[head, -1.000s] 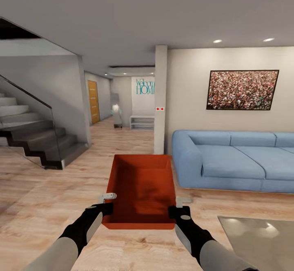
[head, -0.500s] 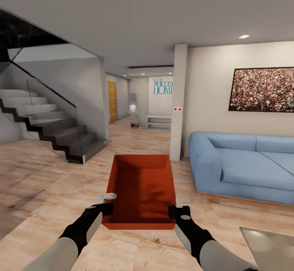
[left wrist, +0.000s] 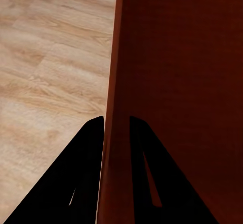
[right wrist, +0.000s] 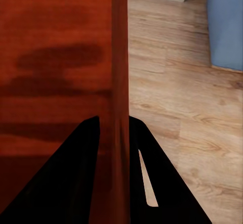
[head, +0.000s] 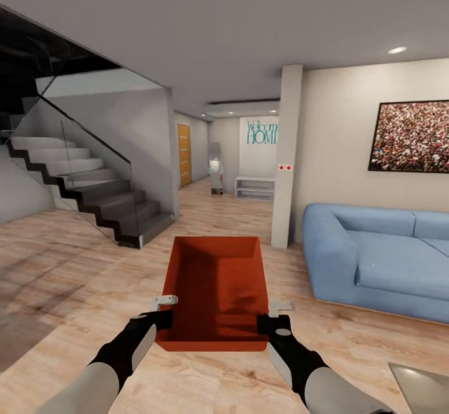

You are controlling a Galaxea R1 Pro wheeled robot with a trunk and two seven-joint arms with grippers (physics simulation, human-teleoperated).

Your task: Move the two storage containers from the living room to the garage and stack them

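Note:
One red-orange storage container (head: pixel 215 283) hangs in front of me above the light wood floor of the living room, open side up and empty. My left gripper (head: pixel 163 319) is shut on its left wall near the front corner, and my right gripper (head: pixel 268 323) is shut on its right wall. In the left wrist view the black fingers (left wrist: pixel 93 138) straddle the container's wall (left wrist: pixel 177 57). The right wrist view shows the other pair of fingers (right wrist: pixel 91 138) pinching the opposite wall (right wrist: pixel 55 47). The garage and its floor are out of view.
A blue sofa (head: pixel 380 258) stands at the right, with a glass table corner (head: pixel 424 386) near my right arm. A white pillar (head: pixel 285 158) rises ahead. A staircase with a glass rail (head: pixel 93 189) fills the left. A hallway with a wooden door (head: pixel 184 163) runs between them.
The whole view has swung to the left, so the sofa, pillar and stairs have slid rightward in the picture. The container and both grippers keep the same hold and place.

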